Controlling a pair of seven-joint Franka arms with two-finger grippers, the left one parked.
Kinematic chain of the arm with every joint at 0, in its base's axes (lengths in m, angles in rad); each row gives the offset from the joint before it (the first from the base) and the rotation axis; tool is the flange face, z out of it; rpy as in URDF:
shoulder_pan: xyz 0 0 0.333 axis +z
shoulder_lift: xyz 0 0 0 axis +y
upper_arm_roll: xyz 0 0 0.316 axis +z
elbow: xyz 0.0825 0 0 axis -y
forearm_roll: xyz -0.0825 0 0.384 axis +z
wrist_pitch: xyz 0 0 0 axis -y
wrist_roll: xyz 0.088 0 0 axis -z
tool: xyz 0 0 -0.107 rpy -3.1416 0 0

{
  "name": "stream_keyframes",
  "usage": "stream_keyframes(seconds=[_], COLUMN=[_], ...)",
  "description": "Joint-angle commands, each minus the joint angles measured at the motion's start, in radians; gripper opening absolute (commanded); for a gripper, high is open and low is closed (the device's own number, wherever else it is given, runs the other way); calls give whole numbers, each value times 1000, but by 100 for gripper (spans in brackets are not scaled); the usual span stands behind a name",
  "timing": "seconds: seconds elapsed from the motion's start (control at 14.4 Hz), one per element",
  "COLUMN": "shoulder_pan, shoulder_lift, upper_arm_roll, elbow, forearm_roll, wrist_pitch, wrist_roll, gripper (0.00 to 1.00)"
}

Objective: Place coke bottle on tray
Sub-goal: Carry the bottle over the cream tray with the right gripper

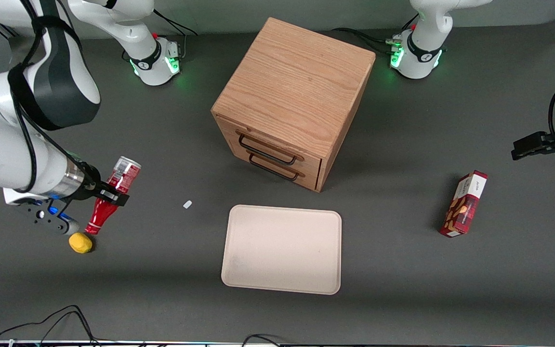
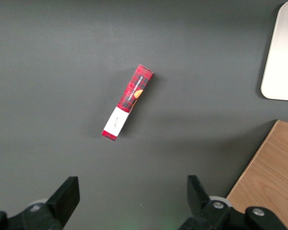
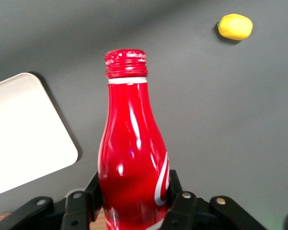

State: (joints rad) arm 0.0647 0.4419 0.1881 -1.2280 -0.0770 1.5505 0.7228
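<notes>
Nearest: tray (image 1: 282, 249), bare on counter (image 1: 403, 270). Toward working arm's end, coke bottle (image 1: 110, 200) aloft, tilted cap-down, body clamped in jaws of gripper (image 1: 109, 197). Probably light, rigid, slick; best held at body.

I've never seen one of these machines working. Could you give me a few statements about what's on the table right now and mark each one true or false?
1. The gripper is shut on the slim red coke bottle. True.
2. The bottle stands on the flat pale beige rectangular tray. False: it is held tilted, apart from the tray, toward the working arm's end of the table.
3. A small yellow rounded object lies near the bottle's cap end. True.
4. The wooden drawer cabinet has an open drawer. False: both drawers are closed.
5. The red rectangular snack box lies on the tray. False: it lies on the table toward the parked arm's end.
</notes>
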Motion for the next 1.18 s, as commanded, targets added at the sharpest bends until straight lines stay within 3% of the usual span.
stream_keyframes(seconds=[0.0,0.21,0.63,1.11], shoulder_pan=[67,145,260,308], shoulder_lift=[180,291,446,621], upper_arm_roll=[-10,-35,-44,-38], elbow=[272,378,384,384], forearm_roll=[6,5,8,10], wrist_pitch=[-95,-60,124,370], wrist_roll=[-28,-28,-28,-43], gripper=[0,0,0,0])
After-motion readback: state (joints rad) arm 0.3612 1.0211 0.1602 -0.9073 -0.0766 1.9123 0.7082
